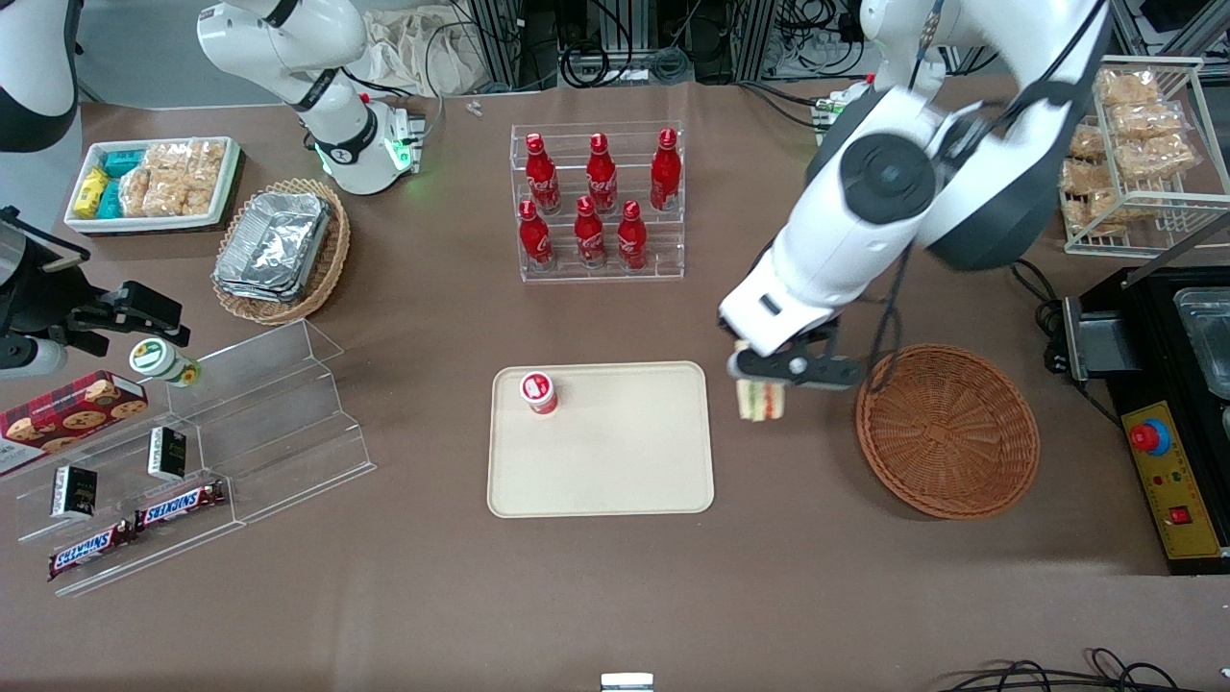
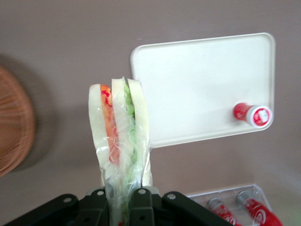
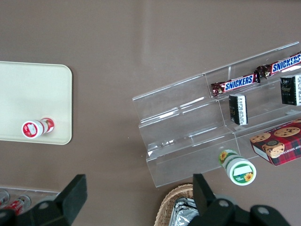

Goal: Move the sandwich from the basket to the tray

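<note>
My left gripper (image 1: 764, 380) hangs above the table between the cream-beige tray (image 1: 615, 481) and the reddish-brown wicker basket (image 1: 947, 428), shut on the sandwich (image 1: 759, 399). In the left wrist view the gripper (image 2: 123, 200) pinches the clear wrap at the wedge's base, and the sandwich (image 2: 120, 136) stands out from it, showing pale bread with red, orange and green layers. The tray (image 2: 197, 84) lies just past the sandwich's tip; the basket (image 2: 14, 127) shows only its edge. The basket holds nothing that I can see.
A small red bottle with a white cap (image 1: 539, 392) stands on the tray's corner toward the parked arm. A clear rack of red bottles (image 1: 598, 202) stands farther from the front camera. Clear stepped shelves (image 1: 259, 423) with snacks lie toward the parked arm's end.
</note>
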Robot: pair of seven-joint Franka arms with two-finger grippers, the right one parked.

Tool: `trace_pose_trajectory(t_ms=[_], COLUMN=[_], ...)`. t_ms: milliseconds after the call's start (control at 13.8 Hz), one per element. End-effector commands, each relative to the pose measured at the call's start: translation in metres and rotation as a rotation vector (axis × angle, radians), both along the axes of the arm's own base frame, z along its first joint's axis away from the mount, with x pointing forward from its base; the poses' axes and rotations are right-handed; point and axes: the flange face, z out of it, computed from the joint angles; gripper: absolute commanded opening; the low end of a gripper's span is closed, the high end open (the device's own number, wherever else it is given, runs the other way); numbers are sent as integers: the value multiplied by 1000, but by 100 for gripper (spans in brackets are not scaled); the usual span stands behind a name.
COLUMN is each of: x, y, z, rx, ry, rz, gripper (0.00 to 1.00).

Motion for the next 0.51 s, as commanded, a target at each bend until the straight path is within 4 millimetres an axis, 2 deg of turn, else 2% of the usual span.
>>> trace_pose_trajectory(t_ms=[0,145,218,436], x=[16,24,19,21], y=[-32,-48,-61,-65], z=[-57,-104,-126,-180], rx=[-51,-44,-14,38], ry=[-15,-42,-62,-57], rz=[-5,43,44,48], gripper=[0,0,0,0])
